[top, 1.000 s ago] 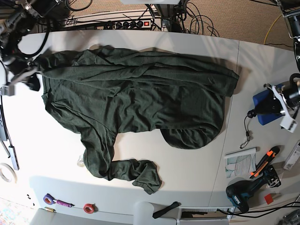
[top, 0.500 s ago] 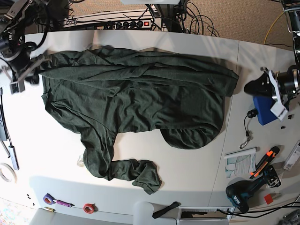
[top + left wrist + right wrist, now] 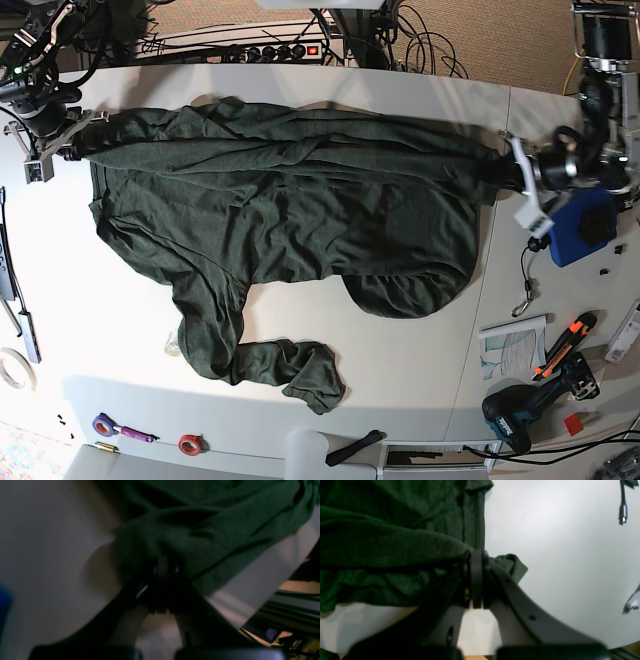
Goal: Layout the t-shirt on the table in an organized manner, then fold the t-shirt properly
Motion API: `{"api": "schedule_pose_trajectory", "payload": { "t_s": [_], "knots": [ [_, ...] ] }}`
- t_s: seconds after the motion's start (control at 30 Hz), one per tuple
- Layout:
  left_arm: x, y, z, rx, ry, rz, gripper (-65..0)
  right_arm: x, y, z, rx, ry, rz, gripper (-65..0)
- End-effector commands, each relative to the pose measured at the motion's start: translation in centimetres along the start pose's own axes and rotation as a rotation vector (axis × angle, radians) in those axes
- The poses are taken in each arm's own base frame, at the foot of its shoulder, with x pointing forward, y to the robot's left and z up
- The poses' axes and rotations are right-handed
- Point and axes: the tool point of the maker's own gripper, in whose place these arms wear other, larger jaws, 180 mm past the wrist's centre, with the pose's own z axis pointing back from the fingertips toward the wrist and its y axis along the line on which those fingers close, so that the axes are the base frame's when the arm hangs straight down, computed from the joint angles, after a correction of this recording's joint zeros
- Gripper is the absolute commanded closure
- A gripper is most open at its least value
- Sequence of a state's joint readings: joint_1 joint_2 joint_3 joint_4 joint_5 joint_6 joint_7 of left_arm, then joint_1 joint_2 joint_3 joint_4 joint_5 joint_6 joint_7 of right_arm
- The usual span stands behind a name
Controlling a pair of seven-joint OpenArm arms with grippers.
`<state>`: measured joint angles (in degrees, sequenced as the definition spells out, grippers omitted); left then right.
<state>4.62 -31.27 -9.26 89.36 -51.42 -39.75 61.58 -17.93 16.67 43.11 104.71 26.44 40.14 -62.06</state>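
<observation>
The dark green t-shirt (image 3: 290, 200) lies spread and wrinkled across the white table (image 3: 400, 350), with one sleeve trailing toward the front edge. My right gripper (image 3: 72, 140) is at the shirt's far left corner. In the right wrist view this gripper (image 3: 476, 555) is shut and empty above the t-shirt (image 3: 382, 542). My left gripper (image 3: 505, 165) sits at the shirt's right end. In the blurred left wrist view it (image 3: 163, 562) is shut, tips over the t-shirt (image 3: 212, 530); no pinched fabric shows.
Right of the table's seam (image 3: 495, 300) lie a blue block (image 3: 585, 225), a lanyard with clip (image 3: 525, 280), a paper sheet (image 3: 512, 345), an orange cutter (image 3: 565, 345) and a drill (image 3: 520, 410). Tape rolls (image 3: 190, 443) sit at the front left. Cables run along the back edge.
My left arm swung in from the far right to the shirt's right end. My right gripper stayed near the shirt's left corner, leaving the top edge unchanged.
</observation>
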Motion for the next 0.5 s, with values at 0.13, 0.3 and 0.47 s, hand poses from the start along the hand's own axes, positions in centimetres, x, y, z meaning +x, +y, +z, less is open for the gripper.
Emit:
{"api": "schedule_pose_trajectory", "payload": {
  "t_s": [0.13, 0.3, 0.47],
  "knots": [
    [2.0, 0.0, -0.6, 0.019, -0.027, -0.073, 0.0, 1.1, -0.7, 0.4, -0.015, -0.038, 0.012, 0.0],
    [3.4, 0.6, -0.4, 0.040, -0.044, -0.099, 0.0, 1.1, -0.6, 0.4, -0.013, -0.039, 0.010, 0.0],
    [2.6, 0.4, -0.9, 0.051, -0.014, -0.093, 0.0, 1.3, -0.6, 0.4, -0.013, -0.047, 0.010, 0.0]
  ]
}}
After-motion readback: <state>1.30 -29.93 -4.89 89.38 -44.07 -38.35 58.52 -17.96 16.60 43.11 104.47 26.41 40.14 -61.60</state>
